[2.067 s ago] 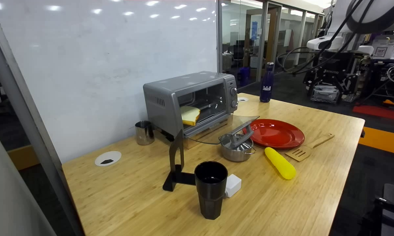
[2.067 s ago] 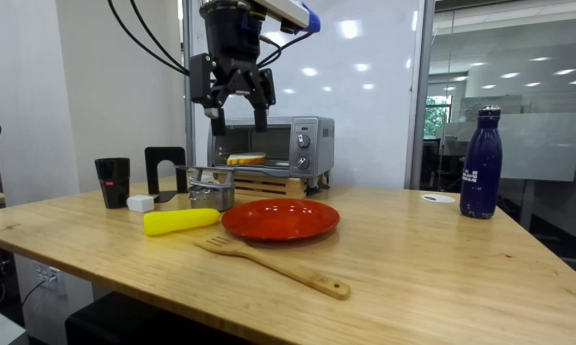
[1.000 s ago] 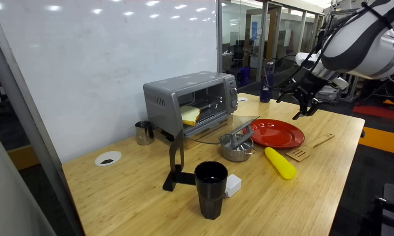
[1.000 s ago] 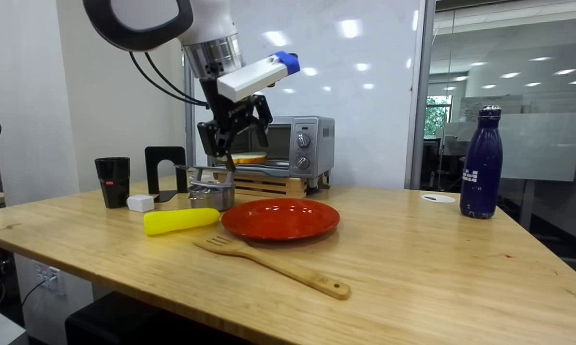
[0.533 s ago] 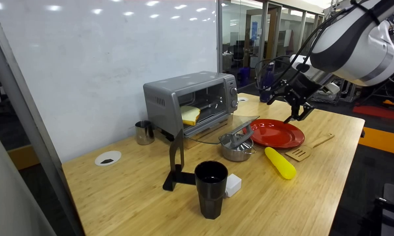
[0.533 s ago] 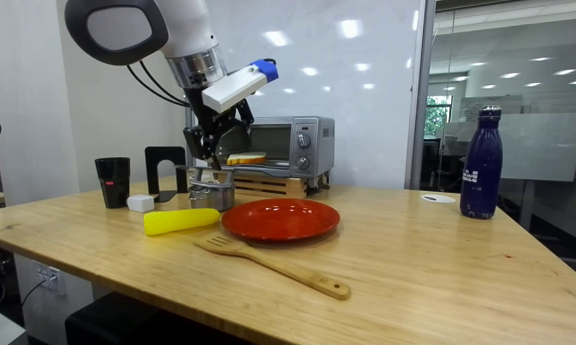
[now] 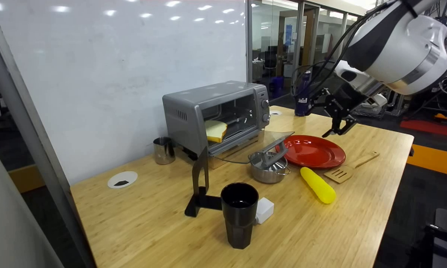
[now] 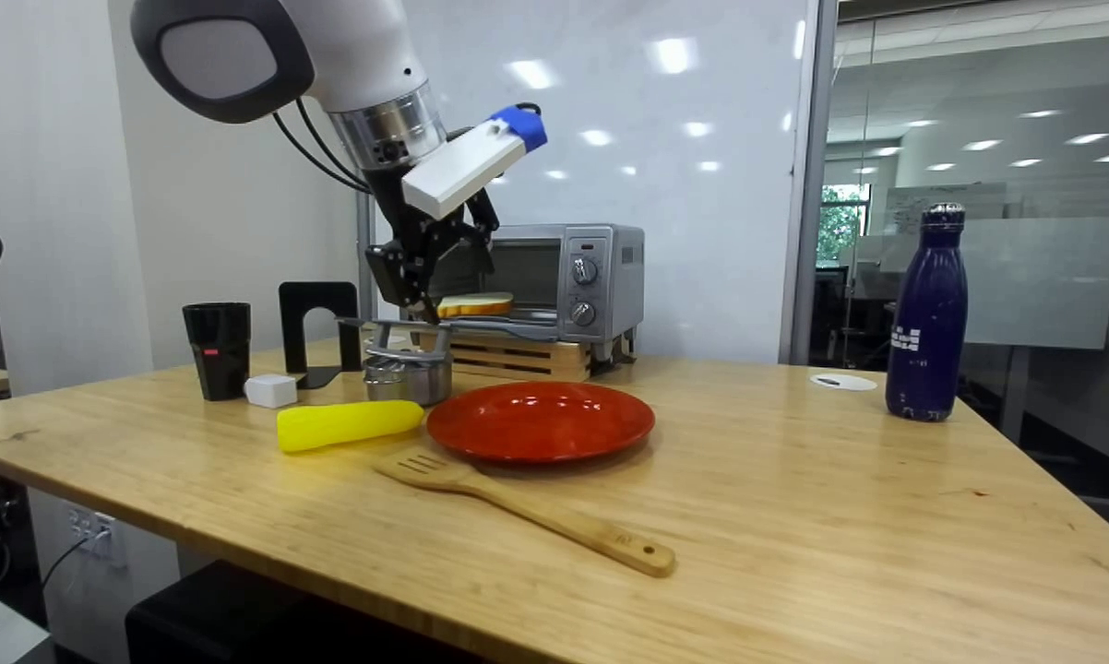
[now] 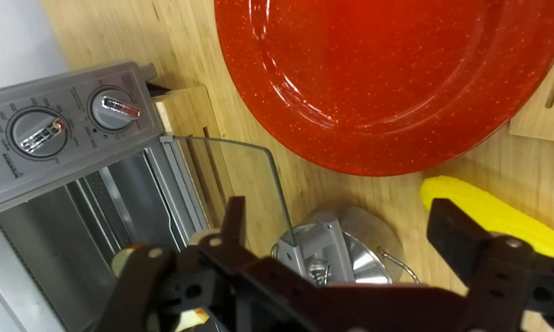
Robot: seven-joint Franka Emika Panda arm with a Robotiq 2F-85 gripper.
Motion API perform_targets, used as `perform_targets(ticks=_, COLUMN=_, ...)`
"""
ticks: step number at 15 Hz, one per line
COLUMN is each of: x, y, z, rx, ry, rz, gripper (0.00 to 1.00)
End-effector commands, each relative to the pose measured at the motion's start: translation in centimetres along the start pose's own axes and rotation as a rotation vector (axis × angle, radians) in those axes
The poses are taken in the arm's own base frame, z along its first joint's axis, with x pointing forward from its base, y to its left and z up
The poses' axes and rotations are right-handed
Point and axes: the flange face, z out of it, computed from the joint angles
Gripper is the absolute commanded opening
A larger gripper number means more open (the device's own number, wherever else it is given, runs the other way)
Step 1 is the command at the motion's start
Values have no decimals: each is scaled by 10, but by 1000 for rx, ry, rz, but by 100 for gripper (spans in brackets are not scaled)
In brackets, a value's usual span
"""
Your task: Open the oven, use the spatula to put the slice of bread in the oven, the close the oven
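While wide-jawed, the tool (image 9: pixel 340 214) apart from the slice of bread (image 7: pixel 215 130) inside the oven (image 7: pixel 213 92).

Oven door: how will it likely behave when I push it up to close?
The oven door is likely stiff, swinging as one piece, since its flat glass joins the lower front edge of the oven. Its bare glass rim may chip if knocked. The clear panel looks smooth, so pushes could slip; the grey handle probably works better.

The wooden table (image 8: pixel 794 498) bears a spatula (image 8: pixel 527 505), red plate (image 8: pixel 541 422), yellow object (image 8: pixel 347 425), pot (image 7: pixel 268 175), cup (image 7: pixel 240 216) and bottle (image 8: pixel 926 323).
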Motion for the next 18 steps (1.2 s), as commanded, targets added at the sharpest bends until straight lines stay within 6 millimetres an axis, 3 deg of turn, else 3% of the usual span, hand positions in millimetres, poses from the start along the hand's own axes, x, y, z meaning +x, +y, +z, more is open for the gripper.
perform_targets(ticks=1, x=-5, y=7, z=6, rx=-24, ry=-17, rz=-22, gripper=100)
perform_targets(ticks=11, x=1, y=16, z=16, rx=-21, ry=-32, rz=-47, gripper=100)
perform_targets(ticks=18, x=6, y=-22, z=44, rx=102, ry=-1, rz=-46, gripper=100)
